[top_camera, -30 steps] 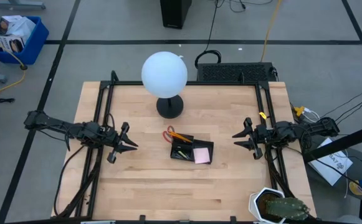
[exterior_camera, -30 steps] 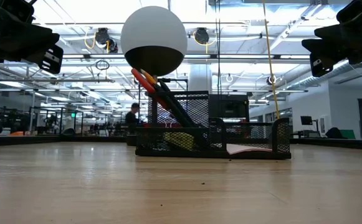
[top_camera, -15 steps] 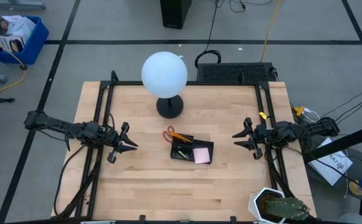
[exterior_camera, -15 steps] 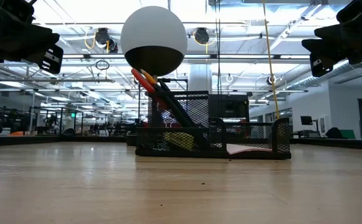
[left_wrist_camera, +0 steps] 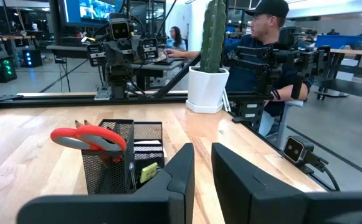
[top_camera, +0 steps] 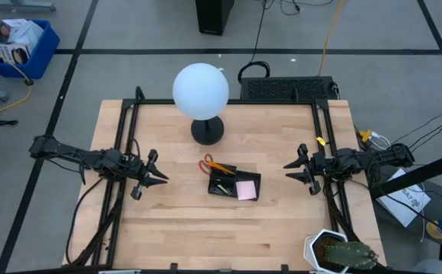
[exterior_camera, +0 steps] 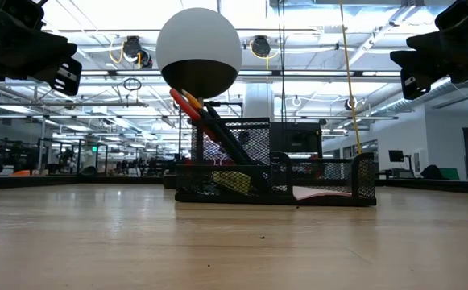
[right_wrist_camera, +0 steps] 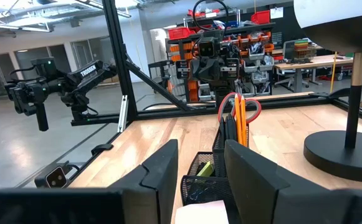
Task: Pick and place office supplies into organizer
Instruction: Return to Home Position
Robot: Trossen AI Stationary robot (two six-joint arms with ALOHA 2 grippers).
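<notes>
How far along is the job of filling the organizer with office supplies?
Done: red-handled scissors, orange pencils and pink sticky-note pad sit in the organizer. In hand: nothing; left hand and right hand hang open, empty, at the table's sides. Left: no supply shows outside the organizer.

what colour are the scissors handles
Red; the scissors show best in the left wrist view.
</notes>
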